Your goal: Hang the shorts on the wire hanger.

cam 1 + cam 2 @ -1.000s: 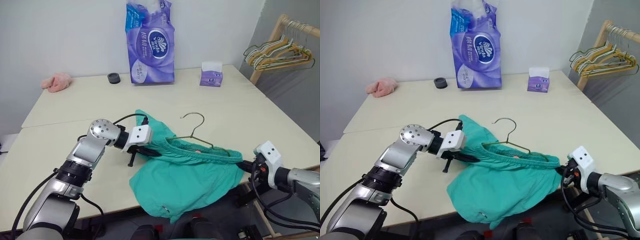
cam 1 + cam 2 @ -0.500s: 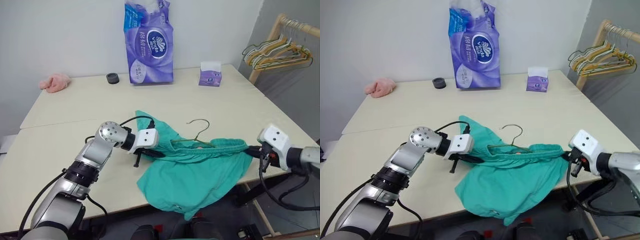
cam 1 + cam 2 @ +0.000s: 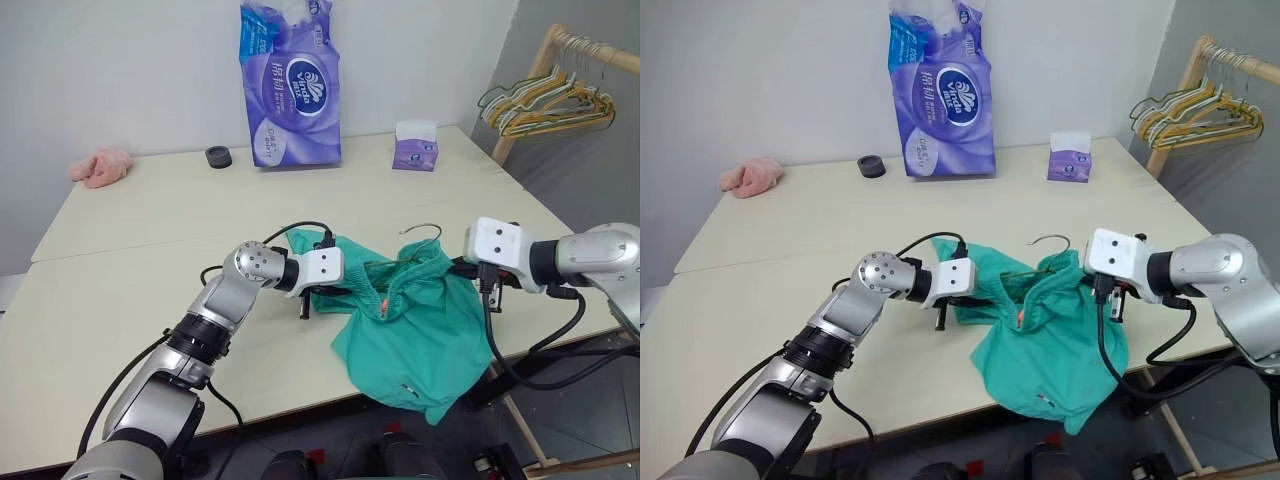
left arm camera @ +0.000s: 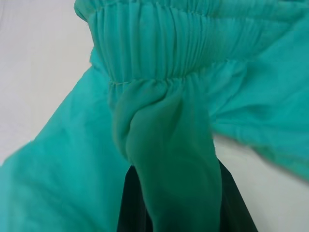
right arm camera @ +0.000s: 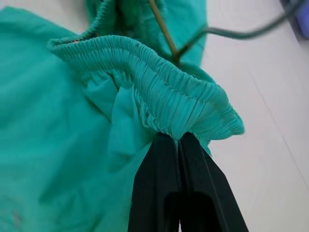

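Observation:
The teal-green shorts [image 3: 410,320] lie bunched at the table's front right, and one leg hangs over the edge. My left gripper [image 3: 345,292] is shut on the left end of the gathered waistband [image 4: 159,53], with cloth folded over its black fingers [image 4: 133,208]. At the right end, my right gripper [image 5: 177,137] is shut on the waistband and holds it raised above the table. The wire hanger [image 3: 425,229] lies inside the shorts. Its hook pokes out behind them, and its wire [image 5: 164,31] runs into the waist opening.
A tall purple tissue pack [image 3: 290,85], a small purple tissue box [image 3: 414,146] and a black ring [image 3: 217,156] stand along the table's back edge. A pink cloth lump [image 3: 98,167] lies at the back left. A wooden rack of hangers [image 3: 545,100] stands beyond the table's right side.
My right gripper has risen and swung left with the waistband, bunching the once-stretched shorts toward the hanger. My left gripper has shifted a little to the right. The view has shifted slightly.

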